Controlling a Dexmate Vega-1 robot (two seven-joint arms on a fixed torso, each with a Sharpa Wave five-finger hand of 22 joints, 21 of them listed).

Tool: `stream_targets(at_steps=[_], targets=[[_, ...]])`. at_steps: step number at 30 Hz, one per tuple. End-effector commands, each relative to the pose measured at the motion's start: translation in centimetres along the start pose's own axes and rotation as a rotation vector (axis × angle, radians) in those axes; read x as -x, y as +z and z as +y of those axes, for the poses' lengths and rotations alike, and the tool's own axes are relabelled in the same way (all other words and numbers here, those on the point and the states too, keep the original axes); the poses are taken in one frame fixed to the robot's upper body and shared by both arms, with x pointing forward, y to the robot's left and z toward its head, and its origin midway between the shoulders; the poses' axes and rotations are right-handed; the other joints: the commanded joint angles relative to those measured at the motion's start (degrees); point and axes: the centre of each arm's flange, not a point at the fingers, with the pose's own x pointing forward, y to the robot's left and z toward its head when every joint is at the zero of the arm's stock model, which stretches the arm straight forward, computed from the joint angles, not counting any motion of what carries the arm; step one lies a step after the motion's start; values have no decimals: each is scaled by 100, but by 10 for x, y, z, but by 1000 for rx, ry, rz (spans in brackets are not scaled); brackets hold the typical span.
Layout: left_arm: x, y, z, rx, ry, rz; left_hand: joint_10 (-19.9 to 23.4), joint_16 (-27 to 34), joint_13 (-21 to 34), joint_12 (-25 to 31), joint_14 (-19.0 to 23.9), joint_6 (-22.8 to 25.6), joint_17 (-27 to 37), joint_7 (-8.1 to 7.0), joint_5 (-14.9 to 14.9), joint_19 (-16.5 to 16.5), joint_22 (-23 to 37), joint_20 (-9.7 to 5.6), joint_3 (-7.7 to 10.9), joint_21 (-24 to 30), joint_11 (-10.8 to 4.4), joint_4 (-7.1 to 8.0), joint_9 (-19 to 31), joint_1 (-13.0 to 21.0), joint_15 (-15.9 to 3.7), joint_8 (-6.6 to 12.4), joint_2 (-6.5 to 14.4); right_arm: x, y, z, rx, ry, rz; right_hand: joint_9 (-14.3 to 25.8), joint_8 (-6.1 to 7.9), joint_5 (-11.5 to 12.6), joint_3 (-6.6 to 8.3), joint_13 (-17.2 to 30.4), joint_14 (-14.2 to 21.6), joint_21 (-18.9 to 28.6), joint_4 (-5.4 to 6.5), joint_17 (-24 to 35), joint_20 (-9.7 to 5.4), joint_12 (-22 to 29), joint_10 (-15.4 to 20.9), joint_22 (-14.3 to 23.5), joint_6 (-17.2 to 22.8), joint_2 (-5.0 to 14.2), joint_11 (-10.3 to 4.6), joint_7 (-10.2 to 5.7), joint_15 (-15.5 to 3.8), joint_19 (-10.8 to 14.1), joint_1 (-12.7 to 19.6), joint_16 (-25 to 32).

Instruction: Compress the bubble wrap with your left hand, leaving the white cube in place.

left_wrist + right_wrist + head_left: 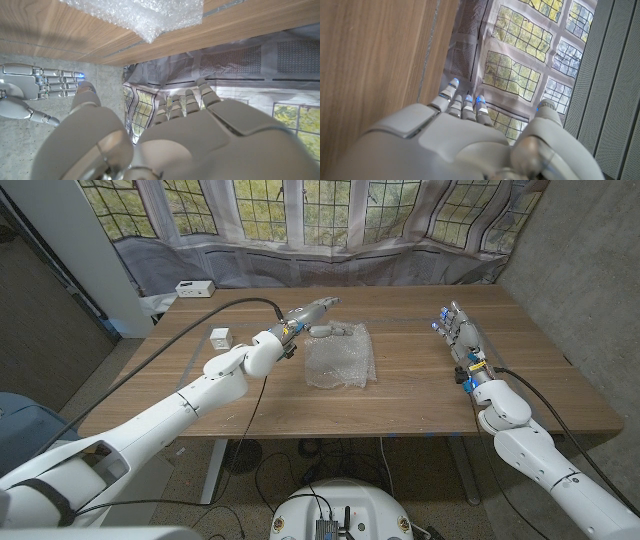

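A crumpled sheet of clear bubble wrap lies at the middle of the wooden table; its corner shows in the left wrist view. My left hand hovers just beyond the wrap's far left corner, fingers stretched out and holding nothing. It does not touch the wrap. A small white cube stands on the table to the left of my left forearm. My right hand waits on the right side of the table with its fingers straight and apart, also seen from the left wrist camera.
A white box sits at the table's far left corner. A grey curtain hangs behind the table's far edge. A black cable runs along my left arm over the table's left part.
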Motion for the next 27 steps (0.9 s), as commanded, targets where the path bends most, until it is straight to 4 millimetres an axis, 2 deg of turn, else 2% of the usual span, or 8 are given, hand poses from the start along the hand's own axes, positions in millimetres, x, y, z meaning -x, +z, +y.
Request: stream_targets(at_steps=[1,5,8,19,22,27], targets=[[-12,4,-14,-25,-13,26,-69,41,34,45,-74,29,14,-161,34,26,11,13,-29,21,-47,4,35,-8,5,48,-91,6,3,-1,12,-1,3,27,11,5,6,6,40,1,-44,15,27,-8,15,14,29,-6,13,-48,21,19,34,-6],[-19,8,-19,-47,-44,27,-84,26,37,48,-127,6,14,-203,36,23,11,14,-37,18,-46,16,37,-6,-13,36,-100,9,2,-1,2,-6,9,27,11,4,7,6,45,1,-45,14,32,-7,21,14,31,-7,14,-47,22,21,35,-5],[-23,10,-23,-50,-59,24,-101,26,40,49,-148,-64,15,-150,38,17,10,14,-43,13,-39,25,38,-4,-4,8,-108,11,1,-1,6,-9,11,28,9,4,8,6,50,1,-43,15,38,-5,28,14,29,-5,15,-48,31,22,33,-4],[-37,11,-37,-65,-91,26,-178,19,46,40,-227,-127,15,-127,46,-16,7,14,-56,-3,-27,44,40,8,-2,-7,-121,17,-1,-3,0,-29,14,29,10,3,10,8,76,-2,-45,14,72,8,74,15,37,-9,22,-59,50,17,34,1],[-39,9,-45,-56,-85,32,-68,79,48,100,-98,-15,15,-121,56,-34,7,12,-66,-8,-132,63,41,23,-70,39,-125,17,-2,-3,1,-24,19,29,5,3,11,9,78,-2,-44,15,77,9,79,15,28,-8,24,-68,52,17,34,1],[-43,7,-52,-71,-109,43,20,107,47,140,-20,38,15,-115,64,-27,9,11,-72,-3,-170,73,41,33,-108,56,-127,16,-4,-4,-1,-27,23,29,2,4,16,9,79,-4,-48,13,82,6,78,15,21,-4,21,-67,55,14,43,-1]])
